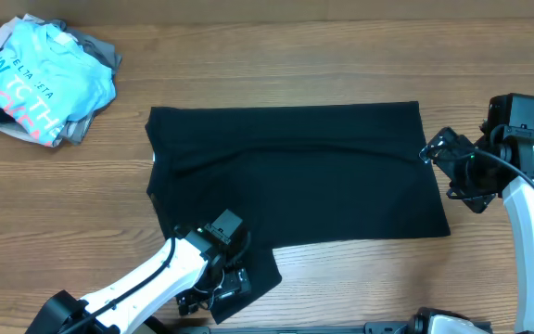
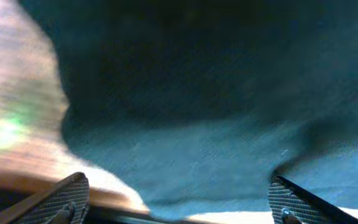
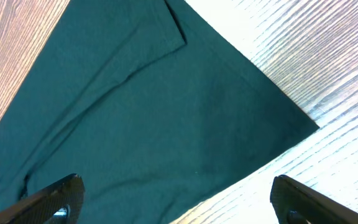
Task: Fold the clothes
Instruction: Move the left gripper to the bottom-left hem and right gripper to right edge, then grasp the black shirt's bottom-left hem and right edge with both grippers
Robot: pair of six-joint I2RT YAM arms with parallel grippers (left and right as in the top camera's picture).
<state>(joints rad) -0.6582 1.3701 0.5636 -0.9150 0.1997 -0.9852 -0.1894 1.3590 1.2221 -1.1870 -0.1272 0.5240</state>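
A black garment (image 1: 295, 176) lies spread flat across the middle of the table, with a sleeve flap reaching toward the front edge. My left gripper (image 1: 219, 289) is open, low over that front-left sleeve; the left wrist view shows the dark cloth (image 2: 191, 112) between its spread fingers (image 2: 176, 202). My right gripper (image 1: 454, 172) is open and empty beside the garment's right edge, near the far right corner. The right wrist view shows the cloth (image 3: 142, 112) and its corner below the spread fingers (image 3: 179, 199).
A pile of clothes (image 1: 40, 79) with a light blue printed shirt on top sits at the far left corner. Bare wooden tabletop (image 1: 63, 213) surrounds the garment.
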